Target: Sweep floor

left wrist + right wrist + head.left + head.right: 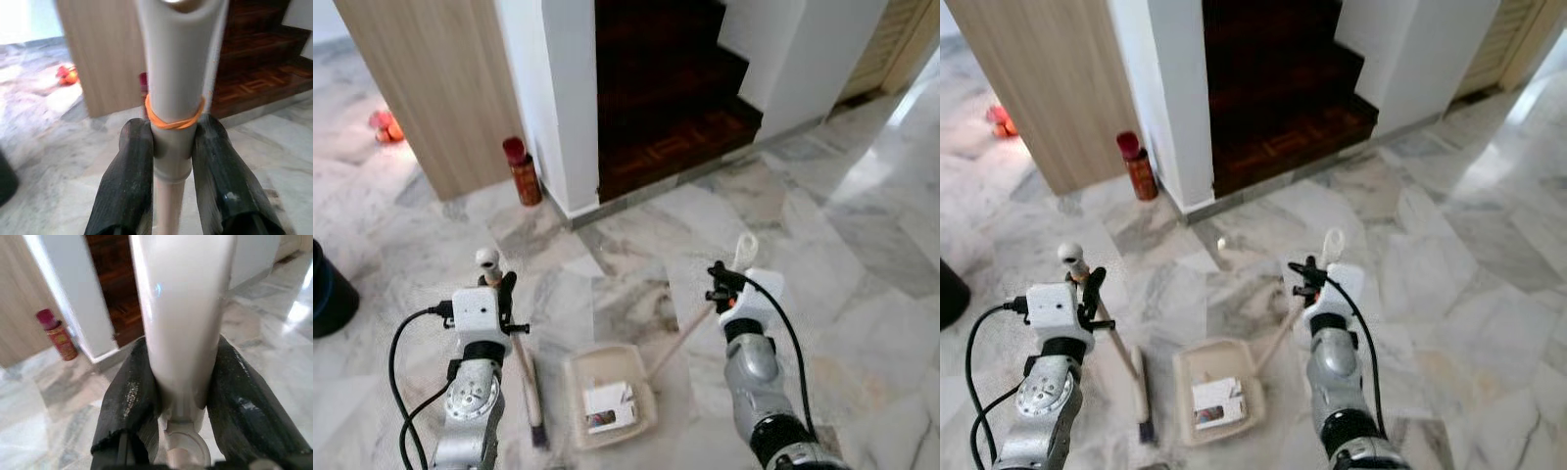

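Note:
My left gripper point(499, 286) is shut on the broom handle point(173, 98), a pale stick with an orange band and a white cap. The broom's dark head point(537, 429) rests on the marble floor by my left arm. My right gripper point(718, 284) is shut on the dustpan handle point(183, 308), which slants down to the cream dustpan point(582, 377) lying flat on the floor between my arms. Bits of paper litter point(609, 403) lie inside the pan.
A dark wooden staircase point(671, 88) rises ahead between white walls. A red spray can point(522, 172) stands by the wall corner beside a wooden panel point(440, 88). A dark bin point(328, 292) sits at the far left. Red and orange items point(385, 126) lie further back left.

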